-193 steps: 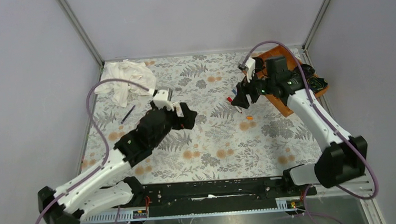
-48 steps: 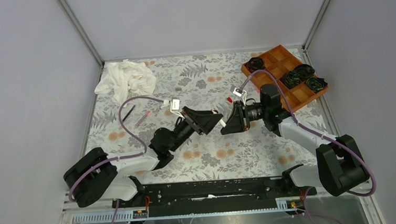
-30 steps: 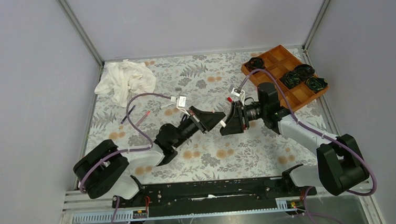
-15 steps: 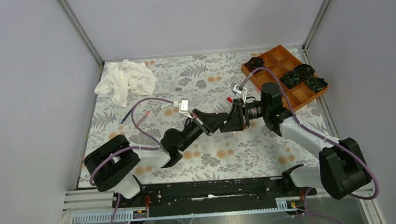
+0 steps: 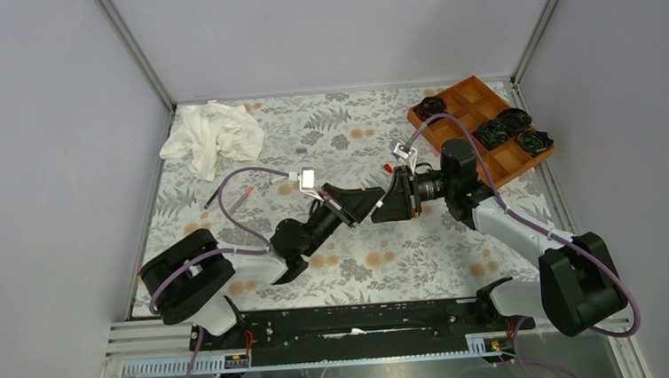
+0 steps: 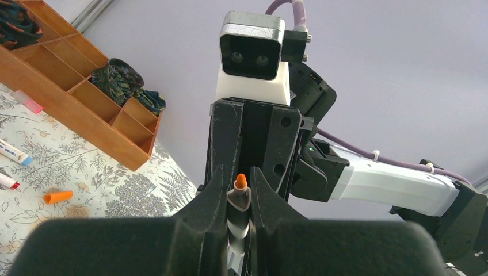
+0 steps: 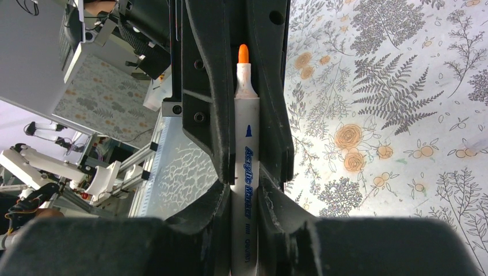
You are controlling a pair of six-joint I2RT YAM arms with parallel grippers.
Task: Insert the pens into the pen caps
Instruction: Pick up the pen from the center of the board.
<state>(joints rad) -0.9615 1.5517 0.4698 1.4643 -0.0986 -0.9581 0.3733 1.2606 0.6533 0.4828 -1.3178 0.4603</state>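
1. Both arms reach over the middle of the table, and from above I see their grippers nose to nose.
2. My left gripper is closed on a pen. In its wrist view the fingers pinch the barrel just below an orange tip that points back at its own camera.
3. My right gripper is also clamped on the white barrel. The barrel runs on between the left fingers, with an orange tip at the far end.
4. Only the right wrist view shows an orange tip pointing away from its own camera.
5. The pen is off the table, held in the air between the two grippers, which hide it in the top view.
6. The orange cap lies on the table near the tray and is not touching it.
7. A blue-tipped pen and a red-tipped pen lie close by the orange cap.
8. A dark pen and a reddish pen lie on the left side, well apart from the grippers, near the cloth.
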